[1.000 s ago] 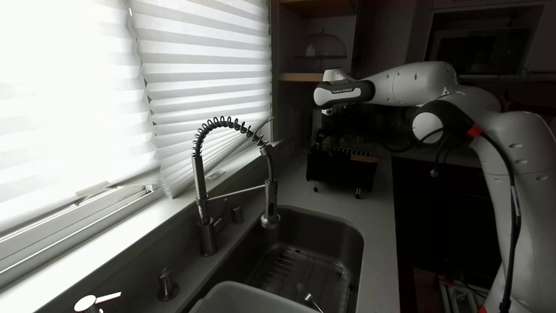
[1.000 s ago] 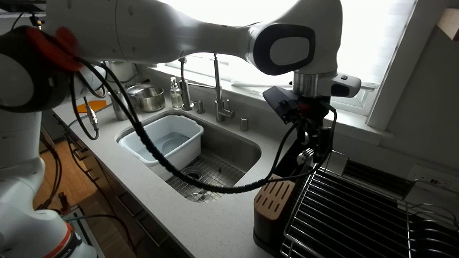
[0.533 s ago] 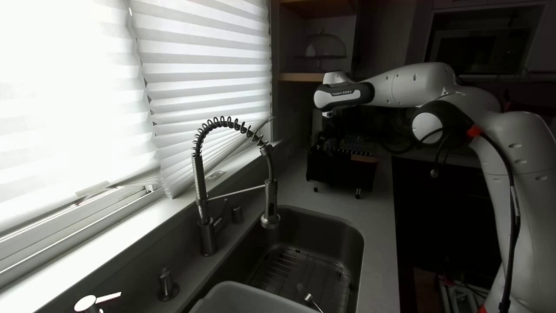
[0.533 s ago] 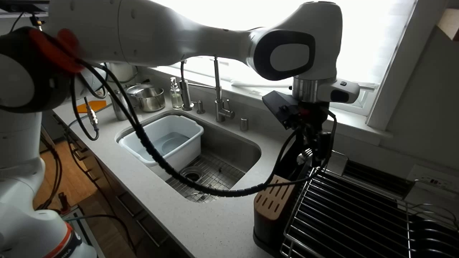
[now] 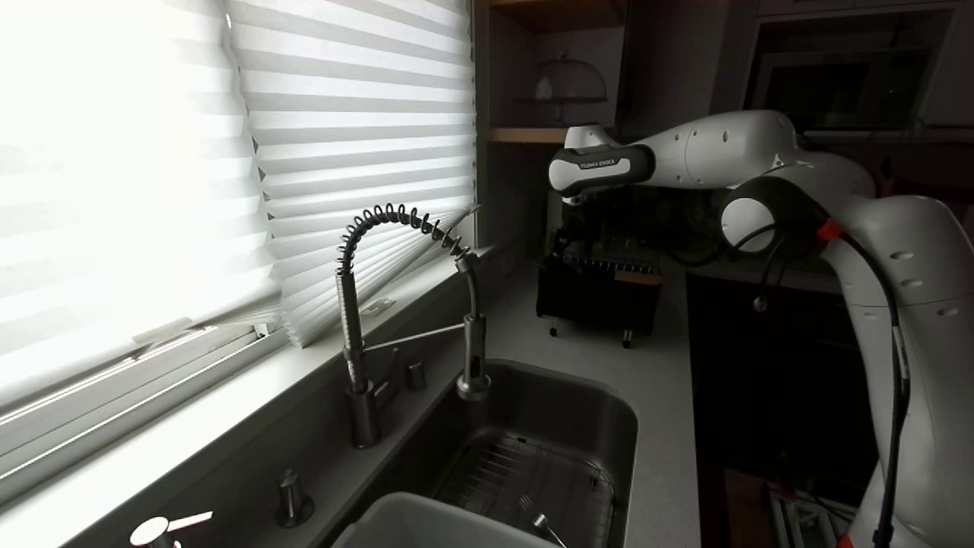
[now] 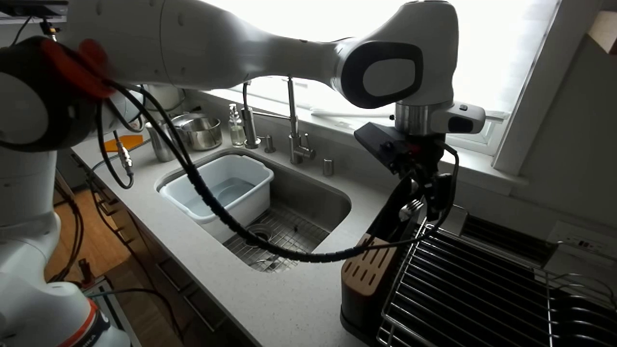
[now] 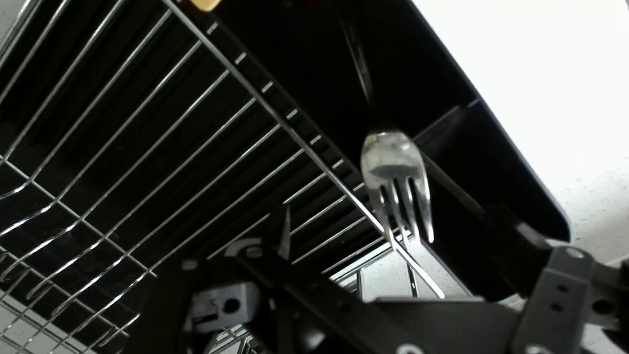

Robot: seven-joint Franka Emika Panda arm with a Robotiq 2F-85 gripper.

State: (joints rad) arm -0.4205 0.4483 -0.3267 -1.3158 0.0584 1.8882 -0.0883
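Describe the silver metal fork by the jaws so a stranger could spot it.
From the grey steel sink, go to the silver wire dish rack. Between them stands a black caddy with slotted wood capping one end; the four-tined fork leans in its open part. Another silver fork is down in the sink; only this one rises from the caddy.

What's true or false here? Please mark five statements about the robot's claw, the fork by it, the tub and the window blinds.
1. The gripper is open. True.
2. A fork sticks tines-up out of the black holder. True.
3. The gripper is gripping that fork. False: the gripper holds nothing.
4. The white tub lies upside down. False: the white tub stands upright in the sink.
5. The window blinds are pale. True.
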